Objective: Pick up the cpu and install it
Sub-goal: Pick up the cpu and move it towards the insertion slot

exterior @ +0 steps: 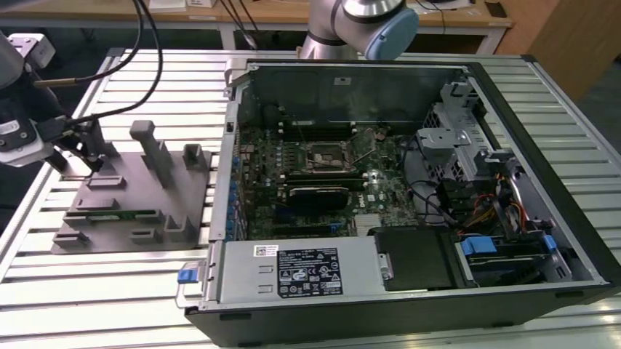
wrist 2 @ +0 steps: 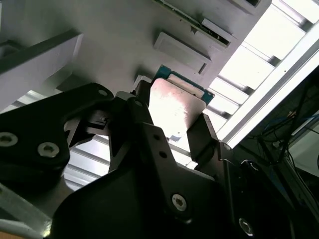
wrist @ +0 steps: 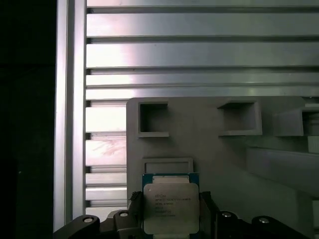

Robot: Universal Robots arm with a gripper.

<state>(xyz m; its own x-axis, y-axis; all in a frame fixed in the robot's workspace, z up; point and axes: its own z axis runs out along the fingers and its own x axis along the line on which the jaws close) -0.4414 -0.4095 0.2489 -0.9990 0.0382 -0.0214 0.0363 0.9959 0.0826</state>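
- Cpu aside, the biggest thing is the computer case, lying open on the counter at 3 o'clock of the grey holder.
- Pincer hovers over the holder's 9 o'clock edge, closed on two opposite edges of the cpu.
- Pick-up looks to be the step in hand; installing calls for a level, firm hold.

Cpu: flat square, silver top, teal rim, clamped in claw.
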